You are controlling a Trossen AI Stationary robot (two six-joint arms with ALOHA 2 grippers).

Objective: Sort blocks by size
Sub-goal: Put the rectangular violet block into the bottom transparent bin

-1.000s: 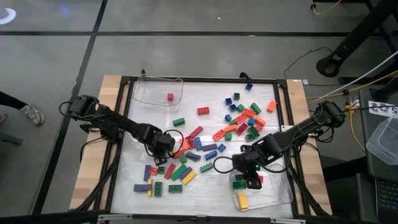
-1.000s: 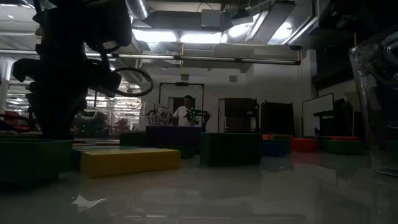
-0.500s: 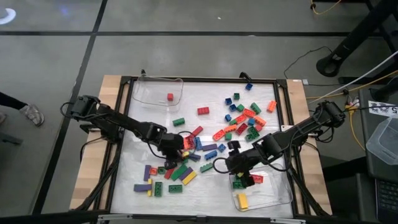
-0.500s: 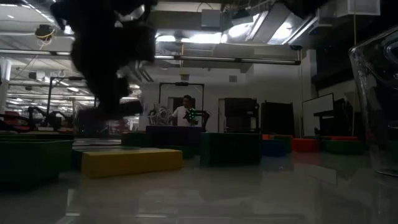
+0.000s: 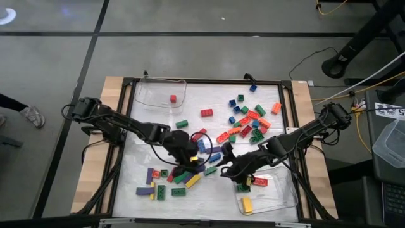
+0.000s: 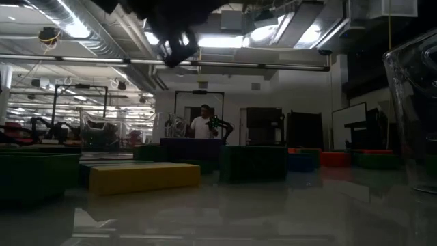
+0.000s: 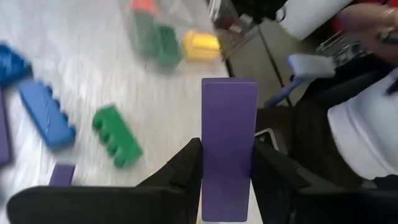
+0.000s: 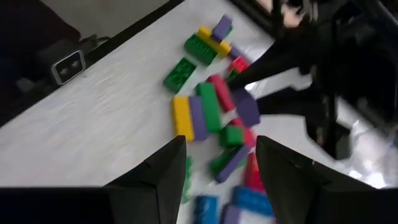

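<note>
Quick update on the brick sorting. Big shift over the last second: pulled the right gripper (image 5: 223, 166) off the front tray (image 5: 281, 201) and out toward the heap mid-mat, fingers part open with nothing between them. Looks like finished with a drop-off and hunting for the next piece.

Meanwhile swung the left gripper (image 5: 185, 156) closer to that same tray, though still well short of it, beyond the right gripper as seen from the tray. Pinching a long purple brick (image 7: 229, 149) end-on, smooth face showing in the left wrist view. Probably headed for the tray, given the long yellow brick (image 5: 247, 204) already lying in there. Could get crowded with both arms so near each other.

Rest of the blocks (image 5: 250, 120) loose and scattered about, some right by the tray: glossy hard plastic, studded tops, square edges, some stubby cubes and some long bars. White mat (image 5: 152, 130), slick and a bit reflective. Tray itself thin clear plastic with rounded corners. Second tray (image 5: 161, 95) clear across the mat from it, just one little red cube (image 5: 173, 99) inside. Long way to go, judging by the mess.
</note>
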